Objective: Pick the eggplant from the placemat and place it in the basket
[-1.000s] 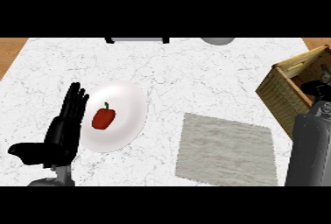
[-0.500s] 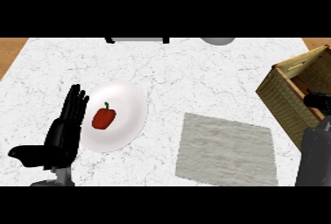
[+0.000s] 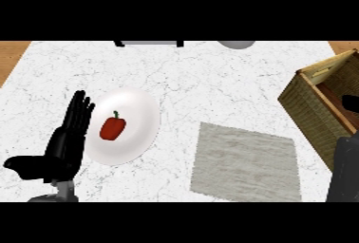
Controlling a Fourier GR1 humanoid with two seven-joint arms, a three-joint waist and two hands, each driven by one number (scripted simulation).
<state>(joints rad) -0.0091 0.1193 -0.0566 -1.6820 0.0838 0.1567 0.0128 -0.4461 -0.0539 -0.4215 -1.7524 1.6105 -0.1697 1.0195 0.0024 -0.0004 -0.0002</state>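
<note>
Right forearm [image 3: 345,166] has slid toward the desk's right edge since the earlier frames; a second ago it stood as a broad grey mass in front of the basket, now only a dark strip shows at the lower right corner. Dark bit inside the basket [image 3: 324,116], near its right side, may be the right robot hand [image 3: 351,102]; cannot tell how its fingers stand.

Head view, left to right:
- Left robot hand [image 3: 67,140] rests near the desk's left edge, fingers straight and up, holding nothing, unchanged.
- White plate [image 3: 136,111] just beside it, carrying a red pepper [image 3: 113,128].
- Grey placemat [image 3: 245,161] toward the front right, nothing on it.
- Basket at the right edge, partly cut off.

Eggplant: not visible anywhere. Judgement: with the placemat bare and the arm at the basket, the eggplant is probably in or over the basket, hidden; release not confirmed.
</note>
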